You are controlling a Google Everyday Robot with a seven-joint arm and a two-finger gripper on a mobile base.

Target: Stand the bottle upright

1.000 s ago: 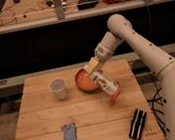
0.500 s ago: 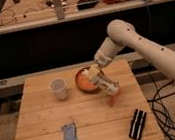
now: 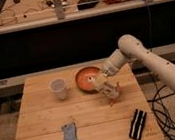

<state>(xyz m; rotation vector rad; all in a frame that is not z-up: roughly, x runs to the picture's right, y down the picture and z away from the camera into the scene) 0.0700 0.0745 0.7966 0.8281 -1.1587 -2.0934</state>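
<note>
Gripper point(image 3: 106, 87) clamps its fingers shut on the tilted bottle point(image 3: 113, 94) beside the bowl point(image 3: 84, 78).

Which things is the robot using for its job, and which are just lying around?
For the job: bottle, tilted; gripper in front of the orange bowl, jaws shut on bottle.
Just lying about: orange bowl, white cup, blue object, black object.

My pincer point(image 3: 104, 85) is clamped on the tilted bottle point(image 3: 112, 94) just beside the orange bowl point(image 3: 84, 79), its lower end near the wooden surface point(image 3: 44, 123).
</note>
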